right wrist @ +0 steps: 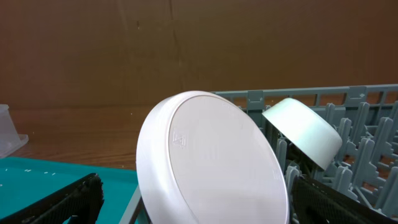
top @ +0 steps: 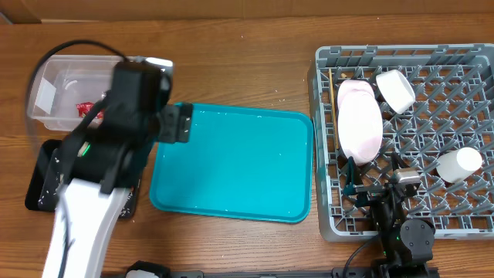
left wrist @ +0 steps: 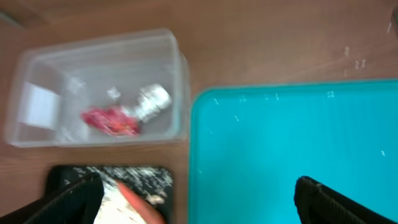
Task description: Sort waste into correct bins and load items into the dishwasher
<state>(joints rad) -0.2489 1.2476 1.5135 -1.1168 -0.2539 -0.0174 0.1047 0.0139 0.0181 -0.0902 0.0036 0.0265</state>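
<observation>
Seemingly near done. Left pincer point(left wrist: 199, 204) apart, empty, at teal tray point(left wrist: 280, 137) edge; right pincer point(right wrist: 199, 205) apart, facing plate point(right wrist: 211, 155). Back right arm off straight; don't tip plate.

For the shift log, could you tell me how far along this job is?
Nearly finished. Done: red wrapper and foil ball in the clear tub; carrot in the black tray; plate, bowl, cup in the rack. In hand: nothing; left end effector and right end effector open. Left: nothing on the teal tray.
</observation>
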